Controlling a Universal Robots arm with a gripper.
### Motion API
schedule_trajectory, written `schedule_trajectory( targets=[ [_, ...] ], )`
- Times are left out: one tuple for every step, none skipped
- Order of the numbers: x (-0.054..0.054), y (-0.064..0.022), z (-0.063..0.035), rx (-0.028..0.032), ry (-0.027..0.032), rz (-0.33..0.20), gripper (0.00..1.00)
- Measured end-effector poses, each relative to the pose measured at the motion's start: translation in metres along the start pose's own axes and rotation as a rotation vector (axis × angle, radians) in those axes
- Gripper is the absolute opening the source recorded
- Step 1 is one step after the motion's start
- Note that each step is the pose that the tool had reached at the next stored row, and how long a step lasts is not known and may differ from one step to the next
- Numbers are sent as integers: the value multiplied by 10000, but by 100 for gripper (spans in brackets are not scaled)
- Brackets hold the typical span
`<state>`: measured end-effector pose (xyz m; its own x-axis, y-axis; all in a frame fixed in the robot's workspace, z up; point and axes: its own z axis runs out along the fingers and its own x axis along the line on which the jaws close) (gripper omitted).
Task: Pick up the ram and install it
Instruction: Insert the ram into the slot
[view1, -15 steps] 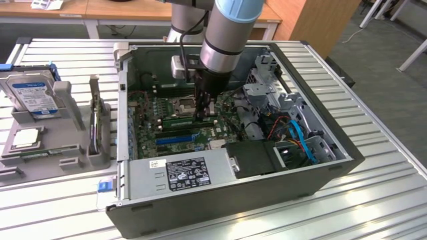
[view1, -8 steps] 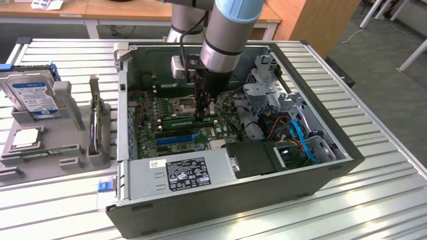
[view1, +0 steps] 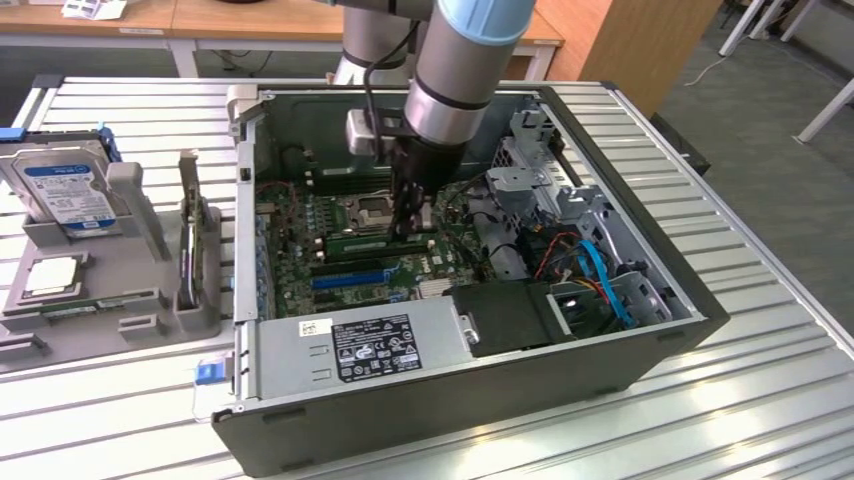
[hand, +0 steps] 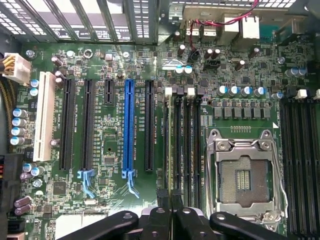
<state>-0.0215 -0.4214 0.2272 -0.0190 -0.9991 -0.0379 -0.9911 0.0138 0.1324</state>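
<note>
On the exterior view's left we see a hard drive (view1: 64, 190) in a grey tray (view1: 134, 325) on the table (view1: 747, 380). Inside the open computer case (view1: 667, 300), the ram (view1: 354, 245) stands on edge in a memory slot between the processor socket (view1: 370, 210) and the blue slot (view1: 350, 280). The hand (view1: 404, 225), fingers pressed together, sits at the ram's top edge.
</note>
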Motion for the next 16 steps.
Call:
schedule_trajectory(
  targets=[
    [0, -2, -5, -10, 1, 1, 11],
    [0, -4, -11, -21, 0, 1, 11],
    [-1, -6, -17, -32, 1, 2, 11],
    [-1, -8, -23, -42, 1, 3, 11],
    [-1, -9, -30, -51, 1, 3, 11],
    [-1, -11, -36, -59, 1, 3, 11],
    [-2, -13, -43, -68, 1, 3, 11],
    [-2, -14, -53, -80, 2, 3, 11],
    [-3, -17, -64, -97, 3, 5, 11],
    [-3, -21, -75, -118, 2, 6, 11],
    [-4, -26, -86, -142, 2, 6, 11],
    [-4, -30, -97, -168, 2, 7, 11],
    [-5, -35, -105, -193, 2, 9, 11],
    [-5, -38, -106, -206, 0, 8, 11],
    [-5, -39, -106, -207, 0, 9, 11],
    [-5, -39, -106, -208, 0, 9, 11]
  ],
)
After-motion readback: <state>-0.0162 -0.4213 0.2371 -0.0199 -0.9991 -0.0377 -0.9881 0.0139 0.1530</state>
